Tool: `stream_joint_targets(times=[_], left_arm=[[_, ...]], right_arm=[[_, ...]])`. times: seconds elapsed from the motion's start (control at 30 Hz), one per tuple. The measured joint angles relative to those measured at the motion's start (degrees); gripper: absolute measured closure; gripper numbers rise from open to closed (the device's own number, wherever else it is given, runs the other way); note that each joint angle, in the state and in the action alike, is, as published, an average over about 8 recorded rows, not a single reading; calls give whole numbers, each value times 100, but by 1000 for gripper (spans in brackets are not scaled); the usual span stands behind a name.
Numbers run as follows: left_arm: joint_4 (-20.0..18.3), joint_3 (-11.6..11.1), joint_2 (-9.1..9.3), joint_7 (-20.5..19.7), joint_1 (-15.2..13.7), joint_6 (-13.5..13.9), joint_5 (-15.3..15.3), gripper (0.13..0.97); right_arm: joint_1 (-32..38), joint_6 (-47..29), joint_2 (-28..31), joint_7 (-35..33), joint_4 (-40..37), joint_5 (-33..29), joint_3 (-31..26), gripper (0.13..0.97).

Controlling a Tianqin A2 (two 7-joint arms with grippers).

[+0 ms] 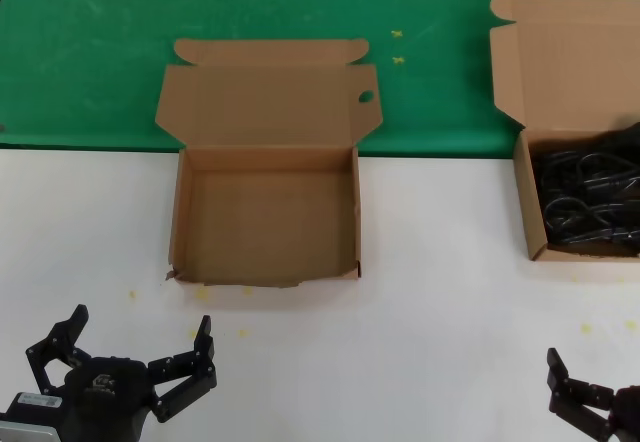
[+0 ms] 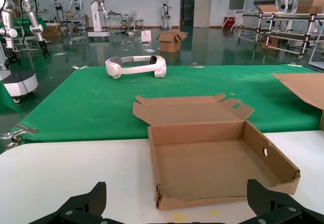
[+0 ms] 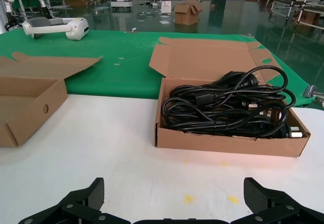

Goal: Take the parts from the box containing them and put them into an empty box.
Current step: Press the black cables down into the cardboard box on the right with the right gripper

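Observation:
The empty box (image 1: 265, 272) is shallow brown cardboard with a torn front edge and a round hole (image 1: 366, 96) in its open lid; it sits mid-table and shows in the left wrist view (image 2: 217, 198). The box containing the parts (image 1: 522, 202) stands at the right edge with a round hole in its lid, also in the right wrist view (image 3: 228, 144). Black looped power cables (image 1: 588, 202) fill it (image 3: 228, 107). My left gripper (image 1: 140, 337) is open and empty near the front edge, before the empty box (image 2: 176, 198). My right gripper (image 3: 174, 198) is open and empty at the front right, short of the cable box.
The white table (image 1: 440, 292) meets a green mat (image 1: 90, 52) at the back. A white headset (image 2: 135, 66) lies far back on the mat. Small yellow marks (image 1: 586, 328) dot the table.

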Motion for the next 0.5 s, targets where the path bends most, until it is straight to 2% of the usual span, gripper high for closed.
stream_joint_targets(times=[0.5], left_arm=[[0, 0, 0, -5, 0, 0, 0, 132]], right_arm=[[0, 0, 0, 0, 0, 0, 0, 129]])
